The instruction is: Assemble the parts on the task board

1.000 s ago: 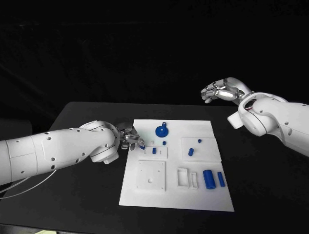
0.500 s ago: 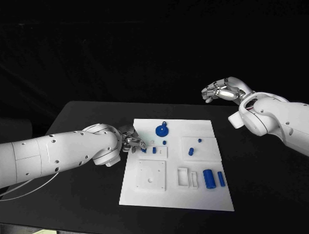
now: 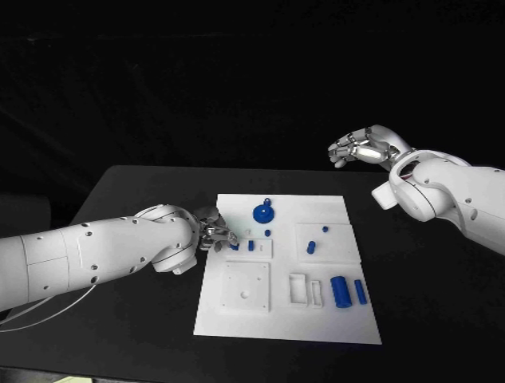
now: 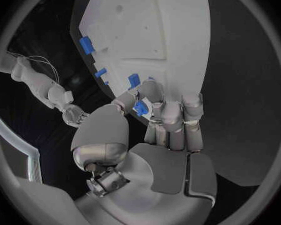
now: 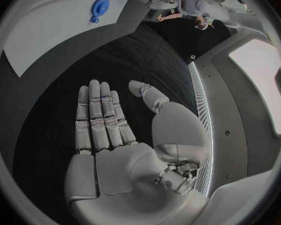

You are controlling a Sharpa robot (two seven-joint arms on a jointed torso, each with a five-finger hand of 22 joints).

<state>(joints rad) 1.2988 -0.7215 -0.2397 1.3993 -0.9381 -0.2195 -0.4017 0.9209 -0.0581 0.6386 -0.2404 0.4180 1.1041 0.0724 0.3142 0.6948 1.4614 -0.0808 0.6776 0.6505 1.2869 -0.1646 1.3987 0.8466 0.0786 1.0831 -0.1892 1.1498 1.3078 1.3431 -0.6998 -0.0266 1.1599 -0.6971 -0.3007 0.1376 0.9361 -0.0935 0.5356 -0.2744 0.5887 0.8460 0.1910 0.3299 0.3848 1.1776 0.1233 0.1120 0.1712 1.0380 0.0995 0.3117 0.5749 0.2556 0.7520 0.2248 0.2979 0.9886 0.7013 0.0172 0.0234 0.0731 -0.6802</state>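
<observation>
Blue parts [image 3: 343, 292] on white task board [image 3: 321, 323], black table [image 3: 137, 319].

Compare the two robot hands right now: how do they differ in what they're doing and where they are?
The left silver robot hand pinches a small blue part at the left edge of the white task board; the right silver robot hand holds nothing. The left one's fingers are closed on the piece; the right one's are loosely curled and together. The left sits low at the board; the right hangs above the table's right side. Both are silver, on white arms.

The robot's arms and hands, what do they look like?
Both arms are smooth, rounded white shells dotted with small dark screw holes. Thin pale cables hang under the left arm. The left hand and right hand are shiny silver metal with jointed fingers.
</observation>
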